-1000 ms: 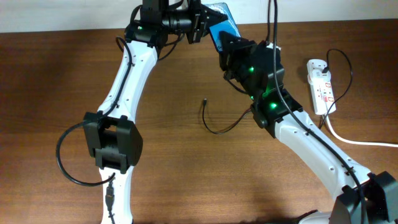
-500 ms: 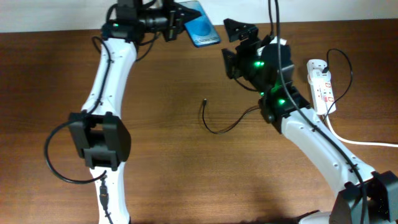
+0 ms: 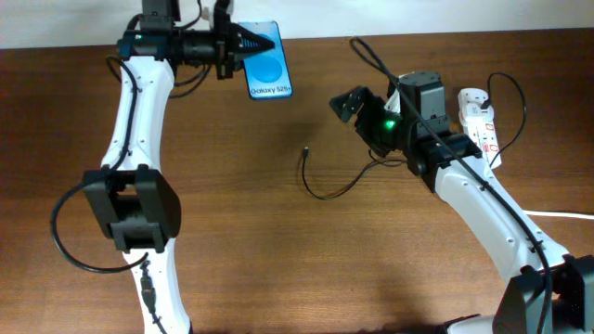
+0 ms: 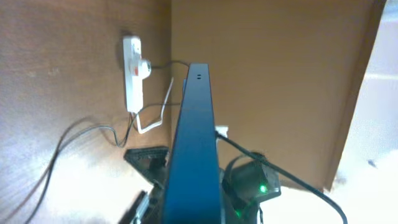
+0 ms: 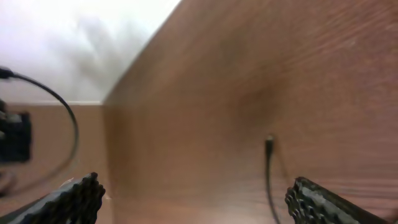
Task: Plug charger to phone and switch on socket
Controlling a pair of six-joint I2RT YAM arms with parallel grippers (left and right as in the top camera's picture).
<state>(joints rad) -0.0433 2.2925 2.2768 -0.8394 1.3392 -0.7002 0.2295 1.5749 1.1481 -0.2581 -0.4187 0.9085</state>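
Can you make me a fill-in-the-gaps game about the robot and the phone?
The left gripper is shut on the phone, whose screen is bright ___.
The right gripper is ___ and holds nothing.
The charger has its little plug lying on the ___.
The white socket lies on the robot's ___ side.
Missing words: blue, open, table, right.

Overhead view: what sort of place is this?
Probably a robot lab or test bench: a wooden table against a pale wall, the socket at one side, the charger lying loose on the table, and the left gripper holding the phone.
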